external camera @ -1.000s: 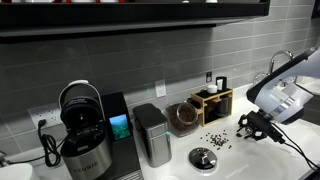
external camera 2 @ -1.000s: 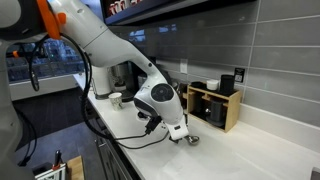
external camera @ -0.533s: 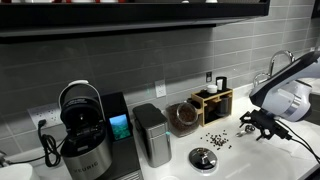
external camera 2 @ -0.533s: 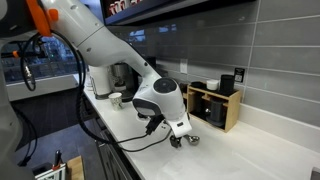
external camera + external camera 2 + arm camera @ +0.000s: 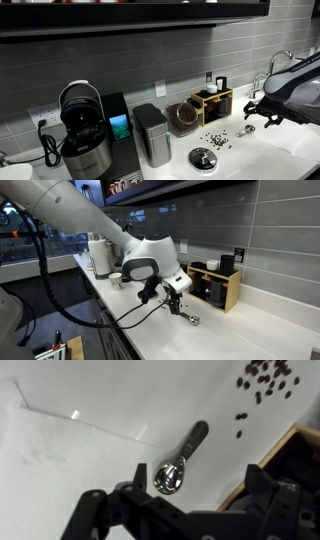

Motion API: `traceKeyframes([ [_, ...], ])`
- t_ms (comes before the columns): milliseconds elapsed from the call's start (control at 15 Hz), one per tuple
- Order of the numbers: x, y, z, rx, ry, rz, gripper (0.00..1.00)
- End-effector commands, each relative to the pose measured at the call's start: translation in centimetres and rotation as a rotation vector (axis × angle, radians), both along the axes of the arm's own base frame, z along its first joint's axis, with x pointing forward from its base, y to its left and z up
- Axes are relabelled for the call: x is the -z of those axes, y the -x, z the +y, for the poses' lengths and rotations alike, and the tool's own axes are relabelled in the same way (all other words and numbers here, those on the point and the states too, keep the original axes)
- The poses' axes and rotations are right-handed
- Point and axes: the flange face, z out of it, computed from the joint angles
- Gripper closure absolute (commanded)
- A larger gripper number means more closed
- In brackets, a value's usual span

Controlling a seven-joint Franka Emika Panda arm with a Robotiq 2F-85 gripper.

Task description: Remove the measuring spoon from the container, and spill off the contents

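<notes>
Measuring spoon (image 5: pixel 180 457) loose on counter (image 5: pixel 80 460), sharp only in wrist view, gripper (image 5: pixel 190 502) spread apart

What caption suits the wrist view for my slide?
Open gripper hovers over the measuring spoon lying on the white counter, dark contents scattered beyond its handle.

Opposed exteriors, overhead wrist; common measuring spoon (image 5: pixel 182 456)

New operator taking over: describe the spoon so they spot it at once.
Find the white counter in front of the wooden box. Beside the scatter of dark beans lies the spoon, flat. It is silvery, a round bowl on a short handle; the beans are tiny and dark, and the metal lid has just a small knob on top.
</notes>
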Motion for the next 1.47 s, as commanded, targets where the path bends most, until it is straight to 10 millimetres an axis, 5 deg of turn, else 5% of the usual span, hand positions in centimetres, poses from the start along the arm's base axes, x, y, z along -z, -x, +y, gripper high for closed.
traceKeyframes([
  [0, -5.0, 2.2, 2.6, -0.194, 0.049, -0.02, 0.0],
  [733, -16.1, 5.4, 12.8, -0.741, 0.288, -0.111, 0.0],
  [1400, -20.9, 7.3, 20.4, -1.231, 0.447, -0.266, 0.0],
])
